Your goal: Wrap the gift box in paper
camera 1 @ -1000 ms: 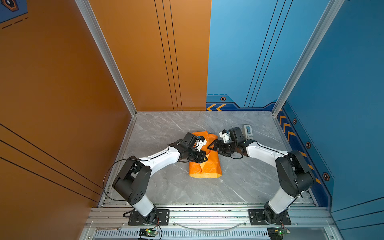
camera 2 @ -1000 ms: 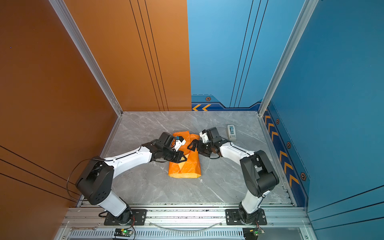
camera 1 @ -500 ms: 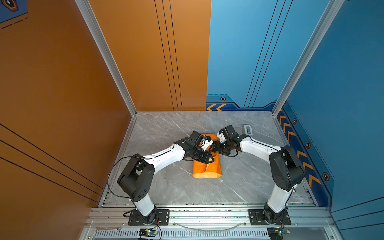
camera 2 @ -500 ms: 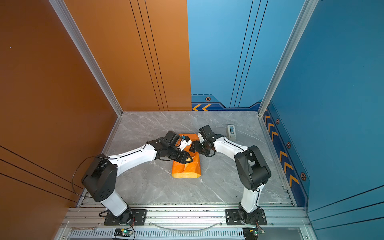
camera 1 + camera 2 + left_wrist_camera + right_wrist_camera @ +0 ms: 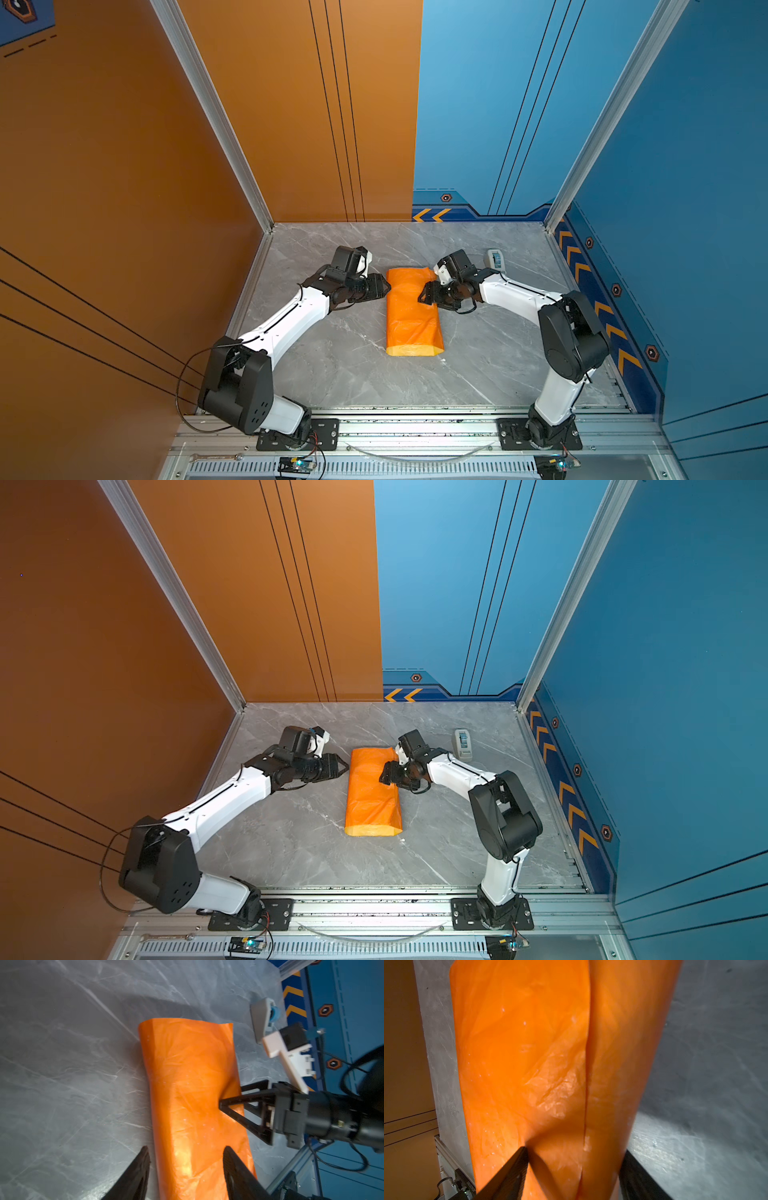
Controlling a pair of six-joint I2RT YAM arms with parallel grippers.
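Observation:
The paper (image 5: 411,316) (image 5: 372,800) lies mid-table, folded orange side out into a long bundle; a pale yellow strip shows at its near end. The gift box is hidden inside it. My left gripper (image 5: 387,286) (image 5: 345,767) hovers open just off the bundle's left edge; in the left wrist view its gripper (image 5: 186,1157) frames the paper (image 5: 191,1076) without touching it. My right gripper (image 5: 424,293) (image 5: 384,776) (image 5: 230,1095) clamps the bundle's right edge, one finger denting the top. In the right wrist view the paper (image 5: 529,1043) fills the right gripper (image 5: 574,1153).
A small white-grey tape dispenser (image 5: 494,259) (image 5: 462,744) (image 5: 262,1018) stands at the back right, just behind the right wrist. Orange and blue walls enclose the marble table (image 5: 332,365) on three sides; an aluminium rail runs along the front.
My left gripper has opened and drawn back leftwards off the bundle. The right gripper has narrowed onto the bundle's right edge. The bundle now lies straighter and flatter.

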